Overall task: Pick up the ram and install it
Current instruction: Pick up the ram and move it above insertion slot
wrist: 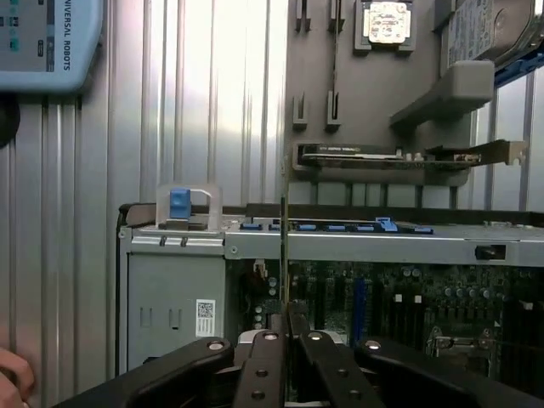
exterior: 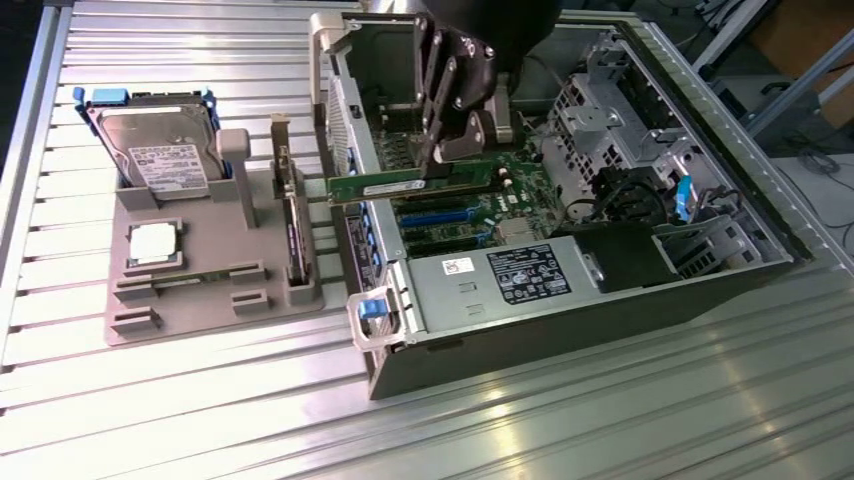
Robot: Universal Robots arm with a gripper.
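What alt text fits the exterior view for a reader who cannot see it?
A robot gripper, shut on the ram, holds it above the motherboard of an open computer case lying on a metal table. At the exterior view's left, a grey holder carries a hard drive, a silver CPU and an expansion card.

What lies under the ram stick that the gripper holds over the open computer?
Under the ram, held shut in the gripper, lies the green motherboard with blue slots, inside the open computer case. The stick and gripper cover the board directly below them.
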